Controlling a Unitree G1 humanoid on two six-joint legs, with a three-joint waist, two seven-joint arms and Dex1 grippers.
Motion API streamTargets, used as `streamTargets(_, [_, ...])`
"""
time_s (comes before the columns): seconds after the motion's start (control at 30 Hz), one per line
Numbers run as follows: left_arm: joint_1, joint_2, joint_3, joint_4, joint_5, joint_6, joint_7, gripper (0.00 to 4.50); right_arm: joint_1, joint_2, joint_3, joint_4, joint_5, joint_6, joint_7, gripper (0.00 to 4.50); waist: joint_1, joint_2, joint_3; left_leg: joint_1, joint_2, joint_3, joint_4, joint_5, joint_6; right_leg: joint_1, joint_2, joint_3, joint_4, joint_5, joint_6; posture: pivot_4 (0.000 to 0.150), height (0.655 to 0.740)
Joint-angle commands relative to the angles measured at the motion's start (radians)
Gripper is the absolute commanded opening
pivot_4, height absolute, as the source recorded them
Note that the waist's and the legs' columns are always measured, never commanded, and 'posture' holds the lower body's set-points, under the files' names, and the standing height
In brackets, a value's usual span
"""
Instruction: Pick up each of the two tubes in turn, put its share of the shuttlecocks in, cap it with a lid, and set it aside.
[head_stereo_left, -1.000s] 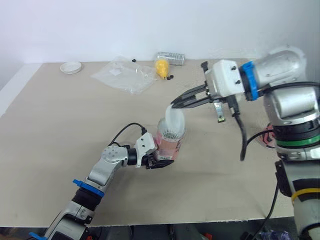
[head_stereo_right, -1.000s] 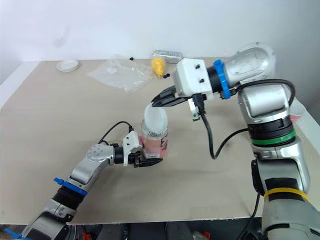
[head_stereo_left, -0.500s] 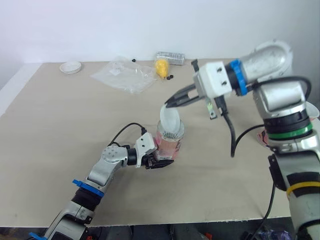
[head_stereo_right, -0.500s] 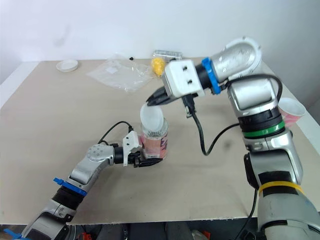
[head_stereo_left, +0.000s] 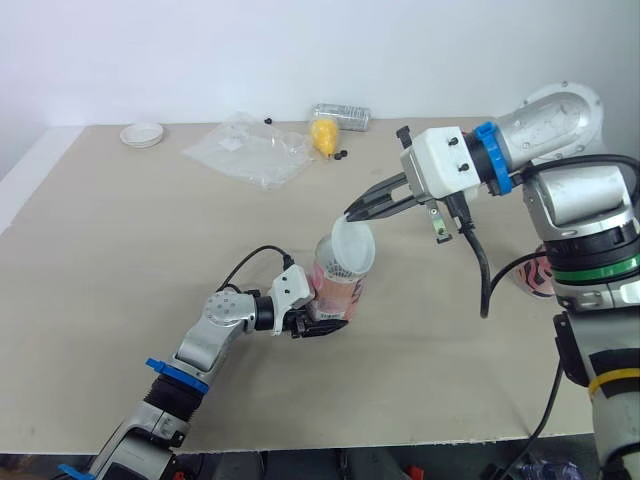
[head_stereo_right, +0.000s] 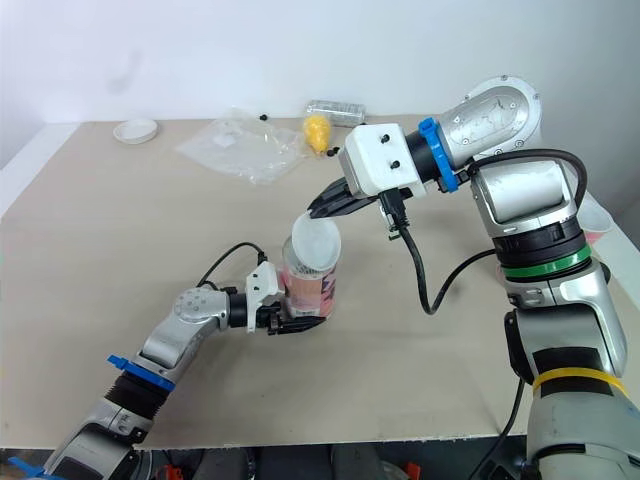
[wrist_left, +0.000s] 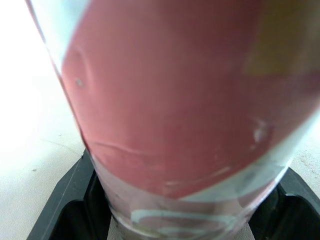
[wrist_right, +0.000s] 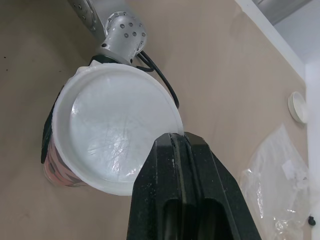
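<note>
Tube (head_stereo_left: 335, 290) upright, left jaws clamped round its base; right jaws pinch lid (head_stereo_left: 352, 243) by the rim, tilted at its mouth.

No legible text, number, brand or sign found. The red-and-white printed clear plastic tube (wrist_left: 175, 100) carries coloured bands and shapes; no lettering can be made out on them. The translucent white round plastic lid (wrist_right: 117, 125) shows faint scuffs, nothing readable.

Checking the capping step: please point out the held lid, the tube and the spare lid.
lid (wrist_right: 117, 127): right wrist view, middle of its disc.
tube (head_stereo_left: 340, 285): left eye view, pink side wall.
spare lid (head_stereo_left: 142, 134): left eye view, its centre.
</note>
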Motion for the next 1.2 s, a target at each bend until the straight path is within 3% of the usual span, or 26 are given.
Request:
streamTargets(0.03, [0.018,0.005,-0.011,0.033,0.017,0.026,0.007,2.91,0.005,0.006,0.02,-0.019,-0.012,-0.033,0.046,0.07,0.0,0.0,0.0,0.0,0.0,0.0,0.0,0.0,0.0,0.0,0.0,0.0,0.0,0.0,0.0,0.15,0.74])
streamTargets(0.4, [0.017,0.003,-0.005,0.035,0.014,0.032,0.012,2.91,0.008,0.017,0.092,0.056,-0.078,-0.196,0.046,0.07,0.0,0.0,0.0,0.0,0.0,0.0,-0.001,0.0,0.0,0.0,0.0,0.0,0.0,-0.001,0.0,0.15,0.74])
streamTargets(0.7, [0.015,-0.001,-0.003,0.038,0.012,0.039,0.015,2.91,0.016,0.008,0.131,0.052,-0.069,-0.219,0.046,0.07,0.001,0.0,0.0,0.0,0.0,0.0,-0.001,0.0,0.0,0.0,0.0,0.0,0.0,-0.001,0.0,0.15,0.74])
streamTargets(0.87, [0.017,-0.001,-0.002,0.034,0.009,0.048,0.013,2.91,0.014,0.022,0.09,0.031,-0.036,-0.147,0.039,1.85,0.0,0.0,0.0,0.0,0.0,0.0,-0.001,0.0,0.0,0.0,0.0,0.0,0.0,-0.001,0.0,0.15,0.74])
streamTargets(1.2, [0.022,0.004,-0.003,0.024,0.007,0.058,0.005,2.91,-0.046,0.014,-0.087,0.028,0.134,0.209,-0.046,1.85,0.0,0.0,0.0,0.0,0.0,0.0,-0.001,0.0,0.0,0.0,0.0,0.0,0.0,0.0,-0.001,0.15,0.74])
